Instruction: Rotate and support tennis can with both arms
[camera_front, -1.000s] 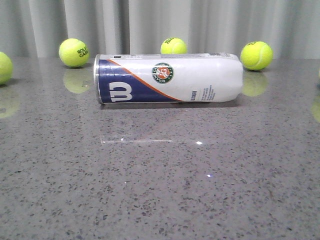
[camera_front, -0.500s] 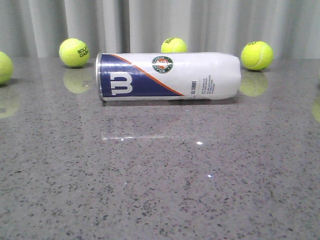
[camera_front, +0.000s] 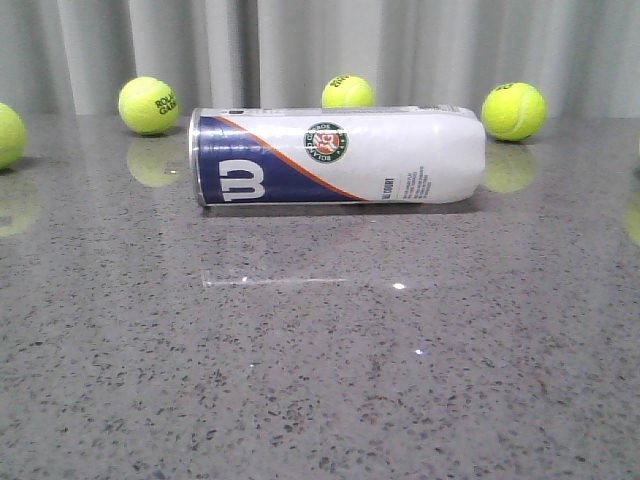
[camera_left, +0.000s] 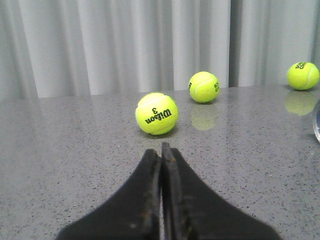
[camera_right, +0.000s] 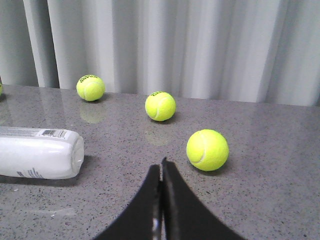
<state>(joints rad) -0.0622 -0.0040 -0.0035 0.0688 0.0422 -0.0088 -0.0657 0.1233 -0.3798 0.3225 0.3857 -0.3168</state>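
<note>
We see a grey speckled stone surface (camera_front: 320, 380), glossy enough to mirror the things on it, with pale pleated curtains (camera_front: 300, 50) closing off the far side. The tennis can (camera_front: 338, 156) lies on its side across the far middle of the surface, navy end with the white W to the left, white end to the right, touched by nothing. Tennis balls (camera_front: 148, 105) sit along the far edge behind and beside it.

The front view shows neither arm. Only the left wrist view shows the left gripper (camera_left: 161, 155), its black fingers pressed together and holding nothing, with a ball marked Wilson 3 (camera_left: 156, 113) just beyond them. Only the right wrist view shows the right gripper (camera_right: 161, 170), fingers likewise closed on nothing, and the can's white end with its barcode off to one side.
</note>
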